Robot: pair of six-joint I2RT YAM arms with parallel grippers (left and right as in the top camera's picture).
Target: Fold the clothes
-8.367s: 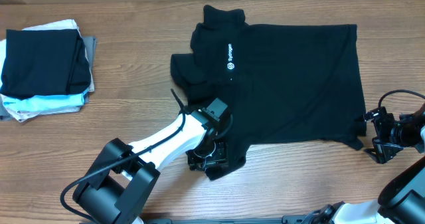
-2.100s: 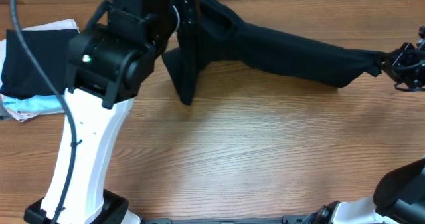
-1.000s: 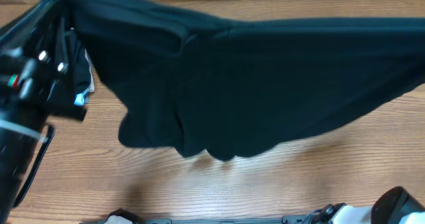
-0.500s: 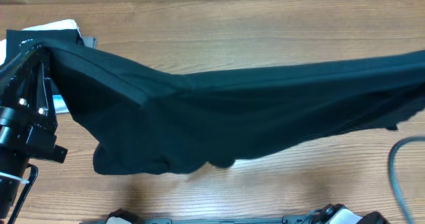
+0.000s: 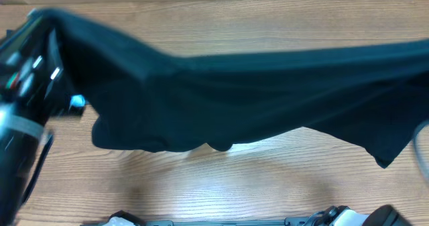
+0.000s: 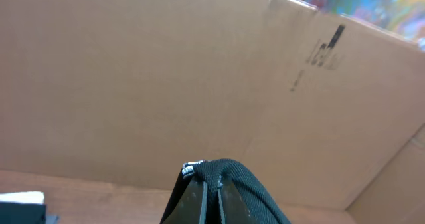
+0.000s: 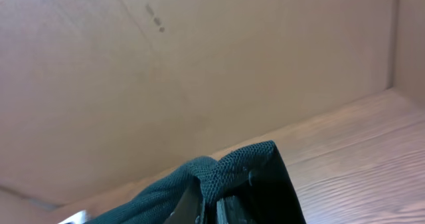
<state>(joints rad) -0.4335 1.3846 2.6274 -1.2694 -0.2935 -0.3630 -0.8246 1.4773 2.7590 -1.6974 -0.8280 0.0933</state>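
while left gripper [image 6: 204, 181] and right gripper [image 7: 216, 194] clamp the black t-shirt [image 5: 255, 98] taut above the table [image 5: 268, 186], step looks like spreading; next calls for lowering both ends evenly, flat.

The overhead camera looks straight down on the wooden surface [image 5: 268, 186], with the lifted black shirt [image 5: 234, 98] so near the lens that it blurs. The left wrist camera sits close behind the left end effector [image 6: 211, 187] and aims forward and slightly upward past it at a cardboard wall [image 6: 166, 71]. The right wrist camera views the right end effector [image 7: 219, 197] the same way. Both wrist views share that wall and a strip of surface beyond the end effectors. All three show the shirt.
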